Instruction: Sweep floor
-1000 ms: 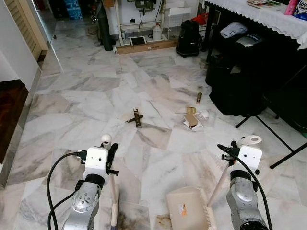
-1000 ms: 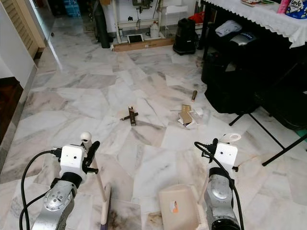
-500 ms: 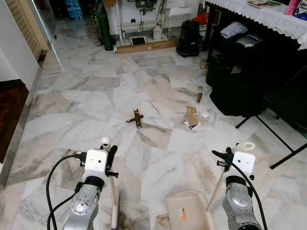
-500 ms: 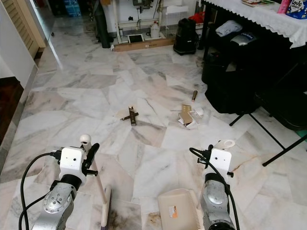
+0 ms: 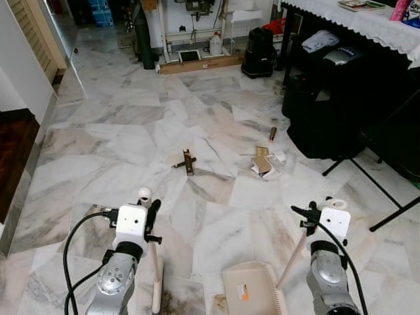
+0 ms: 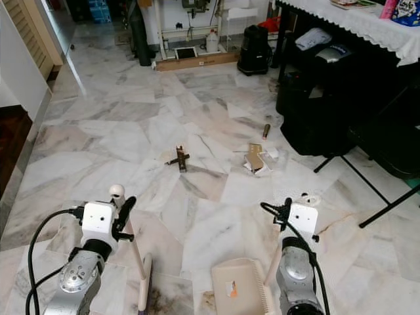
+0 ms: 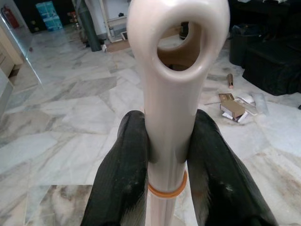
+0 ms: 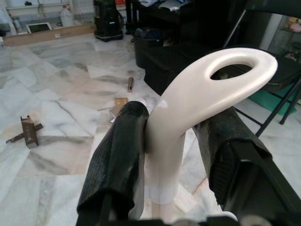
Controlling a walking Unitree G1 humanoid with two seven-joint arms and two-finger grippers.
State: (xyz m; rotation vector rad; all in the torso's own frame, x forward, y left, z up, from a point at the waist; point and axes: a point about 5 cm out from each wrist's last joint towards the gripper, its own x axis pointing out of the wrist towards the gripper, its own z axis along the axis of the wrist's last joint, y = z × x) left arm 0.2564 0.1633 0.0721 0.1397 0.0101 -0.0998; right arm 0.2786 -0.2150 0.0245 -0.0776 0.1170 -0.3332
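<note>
My left gripper point(image 5: 150, 214) is shut on the cream broom handle point(image 7: 171, 99), whose ring-shaped end sticks up above the black fingers point(image 7: 123, 174). The broom head point(image 5: 157, 294) rests on the marble floor by my left side. My right gripper point(image 8: 176, 117) is shut on the looped cream handle point(image 8: 202, 92) of the dustpan point(image 5: 248, 293), which lies on the floor between my arms. Ahead lie a brown stick-like scrap point(image 5: 188, 161), torn cardboard pieces point(image 5: 264, 161) and a small brown cylinder point(image 5: 272, 134).
A black chair and dark bags point(image 5: 328, 98) crowd the right side under a white-clothed table point(image 5: 367, 26), with thin black legs point(image 5: 384, 197) reaching onto the floor. A wall point(image 5: 20, 72) and dark wooden step point(image 5: 13, 151) bound the left. Furniture and bottles stand at the far end.
My right gripper has sunk a little and drifted left, bringing the dustpan slightly left with it. The left gripper and broom have barely moved.
</note>
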